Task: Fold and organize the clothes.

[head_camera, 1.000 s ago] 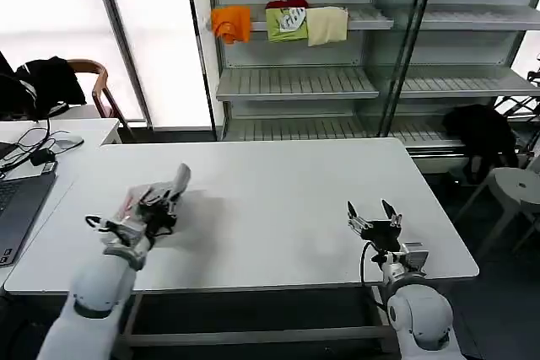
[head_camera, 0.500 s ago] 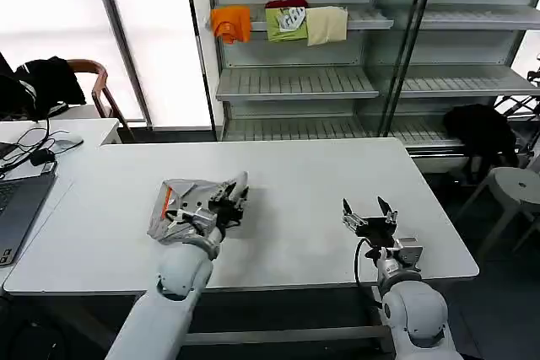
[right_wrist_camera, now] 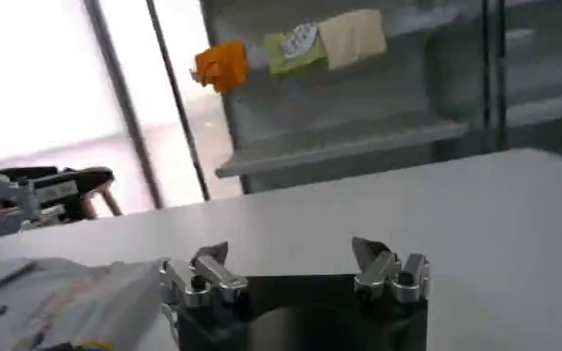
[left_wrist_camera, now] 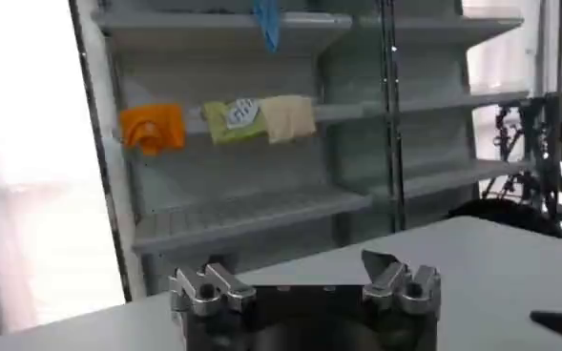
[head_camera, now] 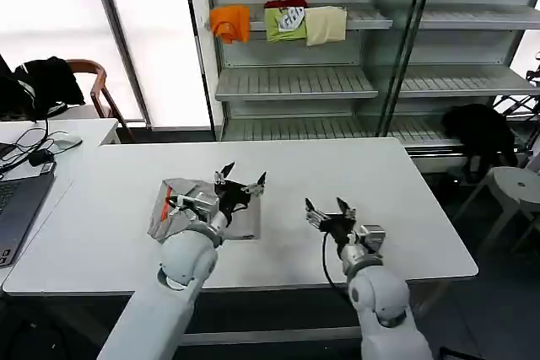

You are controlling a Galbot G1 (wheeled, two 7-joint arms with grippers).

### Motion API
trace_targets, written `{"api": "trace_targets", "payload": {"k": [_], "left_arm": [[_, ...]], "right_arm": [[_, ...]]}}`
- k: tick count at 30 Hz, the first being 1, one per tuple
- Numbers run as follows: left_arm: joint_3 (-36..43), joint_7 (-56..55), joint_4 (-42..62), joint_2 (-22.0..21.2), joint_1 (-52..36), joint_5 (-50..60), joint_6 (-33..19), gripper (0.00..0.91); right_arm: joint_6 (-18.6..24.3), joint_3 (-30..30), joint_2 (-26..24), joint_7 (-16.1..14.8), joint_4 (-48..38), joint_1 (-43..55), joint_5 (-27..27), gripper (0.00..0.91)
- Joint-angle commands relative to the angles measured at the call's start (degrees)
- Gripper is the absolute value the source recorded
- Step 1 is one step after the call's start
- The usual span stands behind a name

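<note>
Head view: the folded grey shirt (head_camera: pixel 198 208) lies on the white table (head_camera: pixel 337 166), left of centre. The left gripper (head_camera: pixel 240 185) hovers well above it — jaws apart, holding nothing. The right gripper (head_camera: pixel 331 211) sits nearby to the right, jaws apart too.
</note>
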Motion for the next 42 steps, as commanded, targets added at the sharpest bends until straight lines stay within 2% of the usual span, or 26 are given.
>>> {"api": "trace_targets", "payload": {"k": [1,5,14,17,21,22,23,24,27,28,32,34,42], "left_arm": [[-14.7,4.7,-1.5,6.2,5.6,-4.4,-0.7,0.907],[-20.4,5.1,0.0,6.7,9.5,-5.0,-1.7,0.907],[-28.2,5.8,-1.1,8.5,14.7,-9.5,-1.8,0.907],[-29.5,5.8,-0.8,8.9,15.3,-10.3,-1.7,0.907],[-30.3,5.8,-0.8,9.2,16.1,-10.9,-1.7,0.907],[-30.4,5.8,-0.8,9.2,16.2,-10.9,-1.7,0.907],[-30.5,5.8,-0.9,9.2,16.4,-11.0,-1.7,0.907],[-30.7,5.7,-1.0,9.3,16.6,-11.1,-1.7,0.907],[-31.2,5.7,-1.2,9.4,17.3,-11.5,-1.7,0.907],[-31.4,5.7,-1.3,9.4,17.5,-11.6,-1.8,0.907],[-31.9,5.6,-1.3,9.6,18.1,-12.0,-1.9,0.907],[-32.3,5.5,-1.4,9.7,18.4,-12.3,-1.9,0.907],[-33.5,5.4,-2.0,9.9,19.7,-13.2,-2.1,0.907]], "right_arm": [[-3.0,-8.9,6.5,-1.8,-13.0,10.3,16.5,0.907],[-3.1,-11.2,7.1,-1.8,-15.7,11.6,16.8,0.897],[-4.0,-11.3,7.1,4.8,-16.9,12.0,16.4,0.856],[-4.0,-11.1,7.1,5.1,-17.3,11.8,16.4,0.856],[-4.0,-12.3,7.1,5.0,-18.0,11.9,16.6,0.766],[-4.0,-12.3,7.1,5.1,-18.2,11.9,16.5,0.715],[-4.0,-12.2,7.1,5.2,-18.3,11.9,16.5,0.715],[-4.0,-11.9,7.1,5.1,-19.1,11.9,16.1,0.564],[-4.0,-12.1,7.1,5.1,-19.3,11.9,15.9,0.383],[-4.0,-12.2,7.1,5.0,-19.3,11.8,15.8,0.272],[-4.0,-12.3,7.1,4.8,-19.5,11.7,15.1,0.040],[-4.0,-12.2,7.1,4.7,-19.8,11.8,14.8,0.000],[-3.7,-11.6,7.1,4.7,-18.1,11.7,14.1,0.000]]}}
